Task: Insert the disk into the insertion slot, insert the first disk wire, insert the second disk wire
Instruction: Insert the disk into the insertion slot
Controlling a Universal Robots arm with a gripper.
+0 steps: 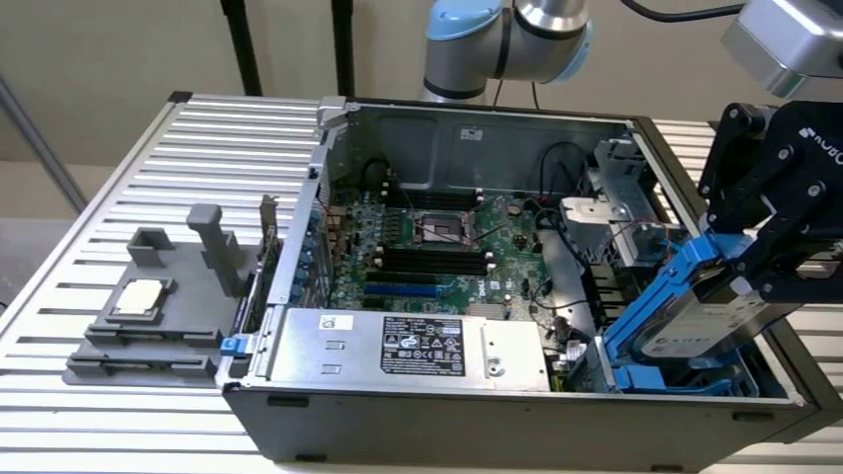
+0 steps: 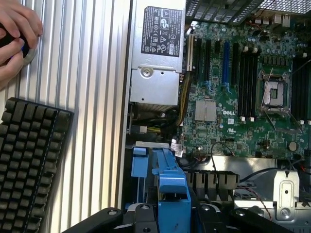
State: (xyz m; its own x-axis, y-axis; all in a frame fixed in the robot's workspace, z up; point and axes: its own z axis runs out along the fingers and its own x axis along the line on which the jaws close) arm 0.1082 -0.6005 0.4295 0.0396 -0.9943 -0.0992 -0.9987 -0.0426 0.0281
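The black robot hand [image 1: 757, 259] pinches the flat silver disk in its blue plastic frame [image 1: 692, 318], tilted over the grey-blue plastic slot [image 1: 678, 381] at the exterior view's near right.

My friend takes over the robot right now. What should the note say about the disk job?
Gripper: shut on the disk, gripping its upper end.
Disk: tilted, with its lower end down at the slot in the corner of the case on the exterior view's right. Its upper end is raised.
Done: disk brought to the slot.
Left: disk not yet seated flat. No wire is seen on it, so both wires remain.
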